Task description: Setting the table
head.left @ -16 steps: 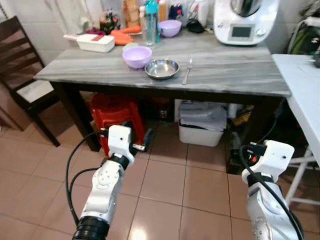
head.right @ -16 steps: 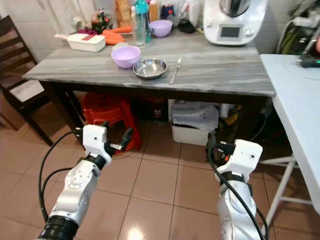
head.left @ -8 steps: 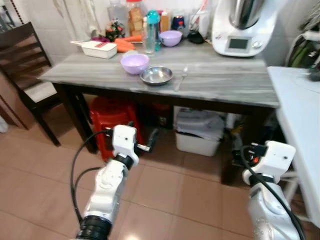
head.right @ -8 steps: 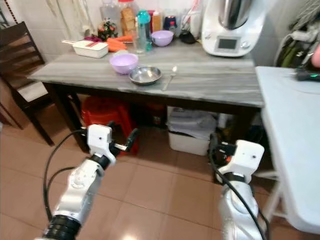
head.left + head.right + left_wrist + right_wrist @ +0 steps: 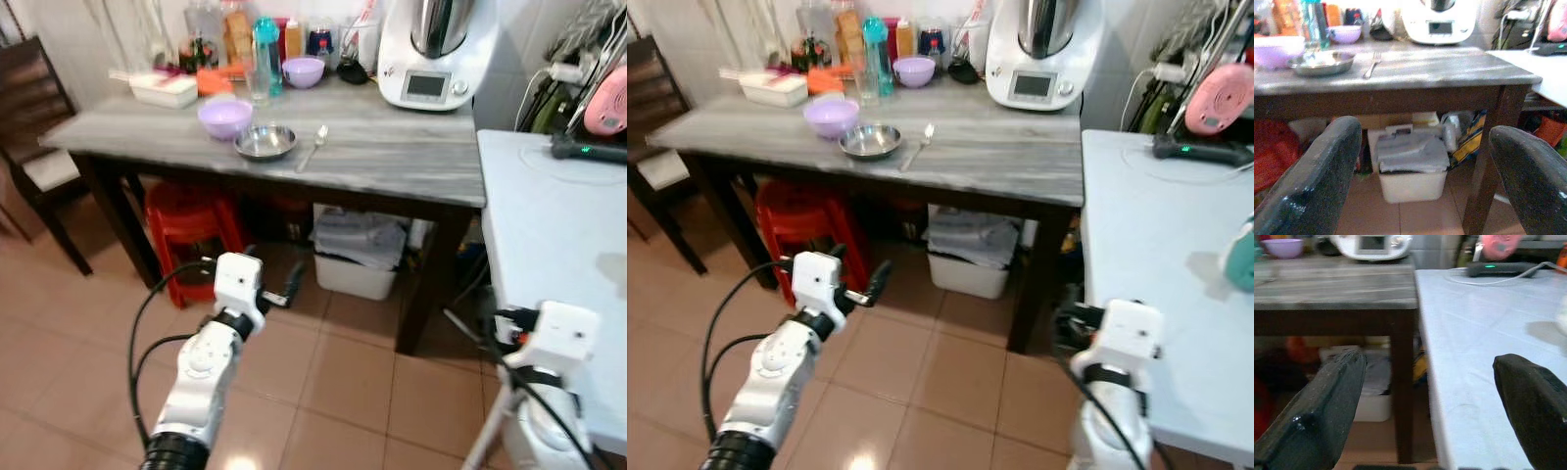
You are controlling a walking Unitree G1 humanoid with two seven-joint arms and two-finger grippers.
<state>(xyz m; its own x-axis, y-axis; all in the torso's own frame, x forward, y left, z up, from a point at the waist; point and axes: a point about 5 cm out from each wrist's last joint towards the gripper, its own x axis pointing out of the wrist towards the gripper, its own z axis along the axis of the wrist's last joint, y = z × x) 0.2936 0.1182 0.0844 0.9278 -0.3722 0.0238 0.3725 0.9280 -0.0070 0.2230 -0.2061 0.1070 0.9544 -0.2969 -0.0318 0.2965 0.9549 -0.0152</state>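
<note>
A table is stretching across the upper half of the left eye view, with a second table standing at the right edge, its corner just beside the first. On the first table, a bowl is sitting at the upper left, a dish just to its right and a fork lying right of the dish. Behind them 1 more bowl, a bottle and a tray are standing along the back edge. An appliance is occupying the upper centre. Under the table, a stool is standing at the left and a bin to its right. A chair is standing at the far left.
</note>
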